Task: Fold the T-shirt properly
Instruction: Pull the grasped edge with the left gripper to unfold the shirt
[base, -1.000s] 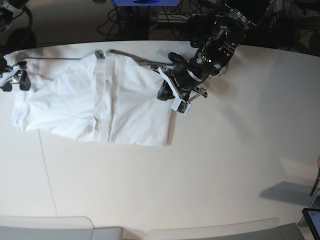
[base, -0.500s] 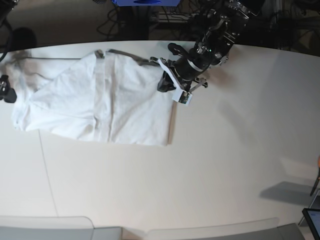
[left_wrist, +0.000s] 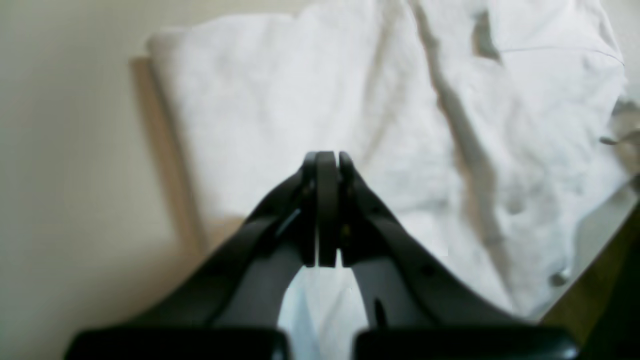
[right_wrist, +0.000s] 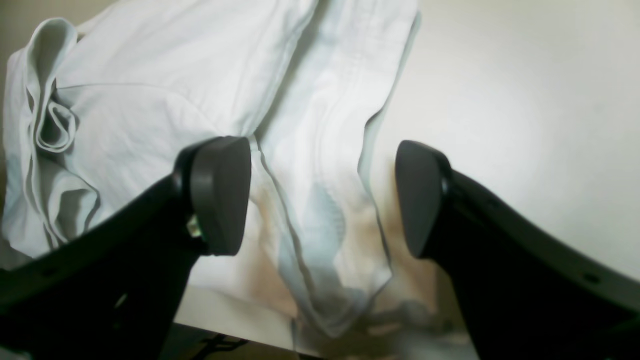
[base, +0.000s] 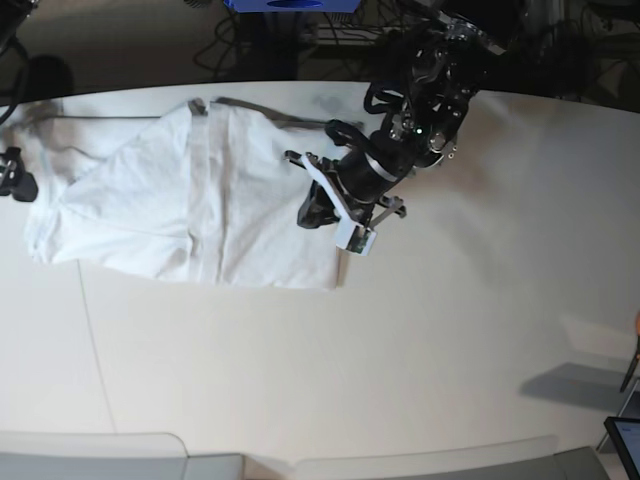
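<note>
Looking through the left wrist view, I see the left end effector (left_wrist: 327, 210) pressed fully together with nothing pinched, hanging over the T-shirt (left_wrist: 390, 115) near its folded edge. In the right wrist view, the right end effector (right_wrist: 320, 195) stands wide, straddling a loose hem above the table (right_wrist: 525, 110). In the base view the shirt lies partly folded at the table's far left; I judge a fresh edge grasp comes next.
</note>
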